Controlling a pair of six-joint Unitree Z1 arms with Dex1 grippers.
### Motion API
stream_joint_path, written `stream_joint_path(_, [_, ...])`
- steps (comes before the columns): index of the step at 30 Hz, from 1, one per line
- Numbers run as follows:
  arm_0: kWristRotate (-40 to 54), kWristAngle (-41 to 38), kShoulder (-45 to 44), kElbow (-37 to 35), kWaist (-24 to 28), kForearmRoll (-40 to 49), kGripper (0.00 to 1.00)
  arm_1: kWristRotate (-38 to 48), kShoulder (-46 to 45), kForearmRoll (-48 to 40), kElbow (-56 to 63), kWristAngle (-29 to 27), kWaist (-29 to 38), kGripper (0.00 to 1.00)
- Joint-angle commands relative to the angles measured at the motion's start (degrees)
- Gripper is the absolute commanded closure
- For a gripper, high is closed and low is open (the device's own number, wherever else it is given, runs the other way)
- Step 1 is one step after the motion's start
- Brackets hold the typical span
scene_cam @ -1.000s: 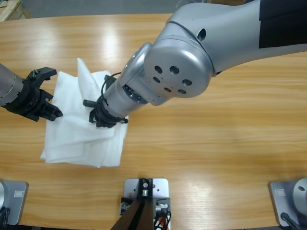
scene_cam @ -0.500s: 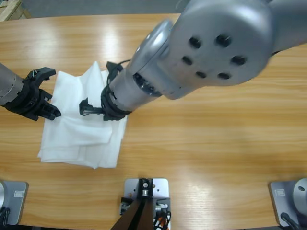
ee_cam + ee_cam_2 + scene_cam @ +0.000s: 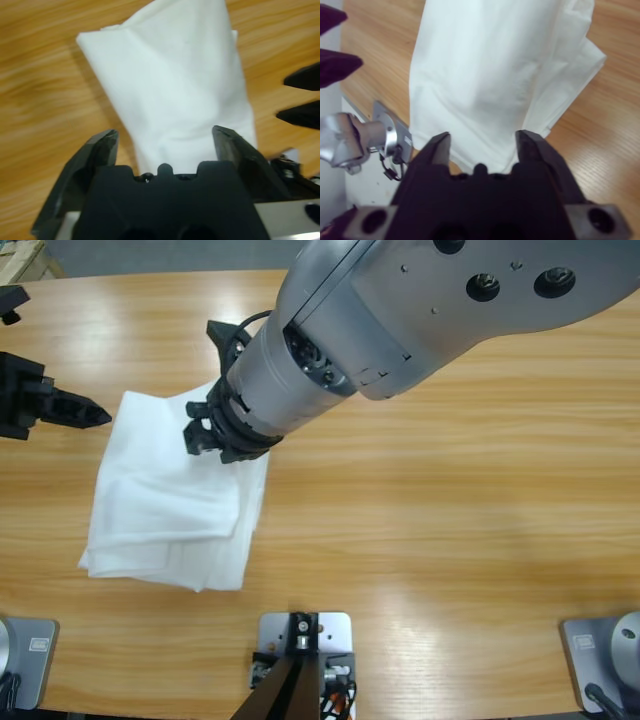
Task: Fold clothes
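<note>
One white T-shirt [image 3: 165,510] lies folded into a rough rectangle left of the table's middle. My right gripper [image 3: 212,432] comes down from the upper right and hovers over the shirt's upper right corner, jaws open. In the right wrist view [image 3: 485,140] the shirt [image 3: 485,65] stretches away beyond the jaws. My left gripper [image 3: 80,412] sits at the left edge, just off the shirt's upper left corner, open. In the left wrist view [image 3: 165,137] the shirt [image 3: 175,75] fills the space ahead. The right gripper's tips [image 3: 300,95] show at that view's right edge.
Bare wooden table [image 3: 450,520] spreads to the right of the shirt and in front of it. The right arm's large silver elbow [image 3: 450,300] covers the upper middle of the high view. A pale wooden object [image 3: 18,258] sits at the far left corner.
The right gripper let the raised fold drop flat and moved up and back. The left gripper drew back to the left, off the shirt's edge.
</note>
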Motion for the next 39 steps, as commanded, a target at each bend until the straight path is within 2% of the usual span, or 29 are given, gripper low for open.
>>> stream_joint_path(1, [-12.5,-2.4,-2.8,15.4,-9.5,-12.9,1.0,-8.0,2.2,-0.9,-0.8,8.2,-5.2,1.0])
stream_joint_path(3, [-16.5,-1.4,-2.5,19.4,-11.7,-17.0,1.0,-8.8,3.3,-3.3,-1.7,10.7,-6.6,1.0])
stream_joint_path(5, [-18.9,-1.0,-1.4,20.4,-11.7,-17.7,1.0,-8.9,5.7,-5.2,-4.0,14.4,-7.4,1.0])
stream_joint_path(10, [-22.0,0.0,0.1,20.5,-11.7,-16.5,1.0,-8.8,12.2,-5.2,-9.8,19.1,-7.4,1.0])
stream_joint_path(16, [-25.0,3.6,3.7,21.7,-11.8,-13.8,1.0,-8.8,17.1,-9.7,-7.6,21.9,-7.5,1.0])
stream_joint_path(21, [-29.0,3.7,8.2,22.0,-15.0,-15.0,1.0,-8.8,19.7,-11.2,-8.2,21.3,-7.7,1.0])
stream_joint_path(25, [-30.9,3.7,10.2,22.5,-18.5,-16.4,1.0,-8.8,21.2,-11.1,-8.1,19.4,-10.1,1.0])
stream_joint_path(29, [-32.1,3.7,10.5,23.4,-19.5,-16.4,1.0,-8.8,21.9,-11.0,-8.4,17.9,-12.8,1.0])
stream_joint_path(36, [-33.2,3.9,9.0,25.8,-19.5,-16.4,1.0,-9.2,23.4,-9.2,-8.9,17.7,-15.9,1.0])
stream_joint_path(39, [-33.4,3.9,3.6,24.3,-19.5,-16.3,1.0,-11.8,20.8,-9.0,-8.5,17.7,-16.8,1.0])
